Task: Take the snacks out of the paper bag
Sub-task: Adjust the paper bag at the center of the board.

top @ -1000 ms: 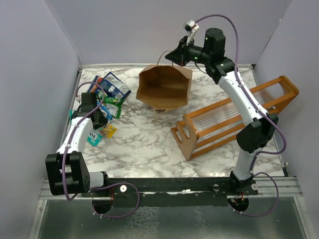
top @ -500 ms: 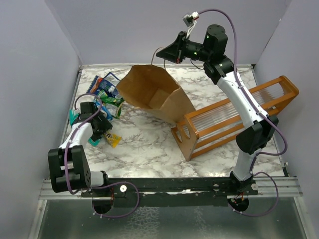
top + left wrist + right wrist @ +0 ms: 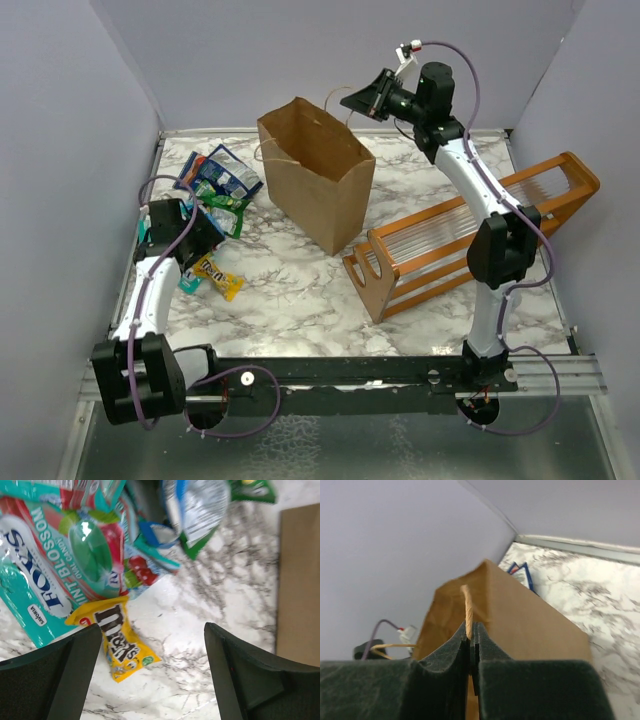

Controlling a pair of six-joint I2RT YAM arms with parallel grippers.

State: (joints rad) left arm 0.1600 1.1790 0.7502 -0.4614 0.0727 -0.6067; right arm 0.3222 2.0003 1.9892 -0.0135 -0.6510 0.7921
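left gripper (image 3: 151,630): jaws spread wide, nothing between them; it hangs over the marble table (image 3: 300,290) at the left side, fingers pointing down at the snacks (image 3: 215,190); a yellow packet (image 3: 120,642) lies flat on the table below the gap between the fingers, touching neither one; one end of it meets the lower edge of a teal packet (image 3: 45,580), which overlaps further packets behind it; a blue-and-white packet (image 3: 200,510) and a green packet (image 3: 250,489) lie at the far end of the pile; all visible snacks lie on the table in a loose cluster near the left wall, outside the paper bag (image 3: 315,180) and to its left; right gripper (image 3: 472,635): jaws pressed together on the bag's twisted paper handle (image 3: 466,605), which rises from between the fingertips; the right arm reaches to the rear of the table, its gripper above the bag's far top edge; the bag is upright, mouth upward, near the rear centre of the table; whether its base bears on the table cannot be told; its inside is partly visible; an orange wooden rack (image 3: 470,235) lies just right of the bag's lower corner.
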